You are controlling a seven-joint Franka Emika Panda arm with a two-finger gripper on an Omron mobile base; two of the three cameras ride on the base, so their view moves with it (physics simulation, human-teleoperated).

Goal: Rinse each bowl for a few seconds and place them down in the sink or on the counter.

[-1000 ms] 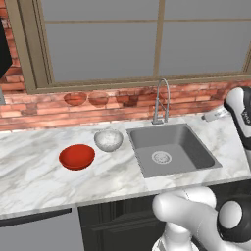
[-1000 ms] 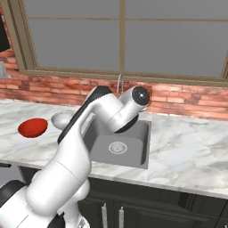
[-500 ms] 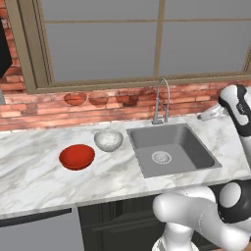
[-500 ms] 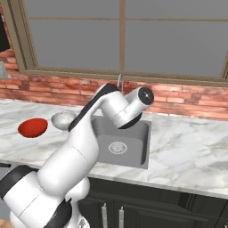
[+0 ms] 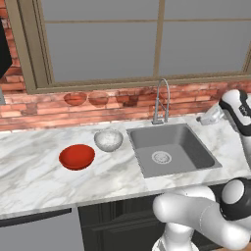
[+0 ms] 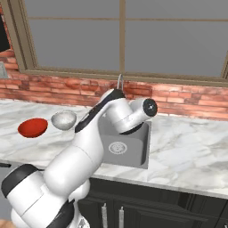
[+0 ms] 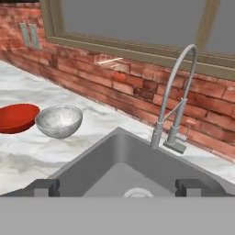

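Claw (image 7: 117,186) wide, empty | arm swung since earlier | red bowl (image 5: 77,157), speckled bowl (image 5: 108,139) unmoved on counter (image 5: 29,171)

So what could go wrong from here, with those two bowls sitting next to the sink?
The red bowl and the speckled white bowl sit close together on the counter, so reaching for one may nudge the other. The open gripper hangs to the right of the sink near the tall faucet; a swing toward the bowls could clip it. Glossy, rounded bowl rims may slip from two fingers.
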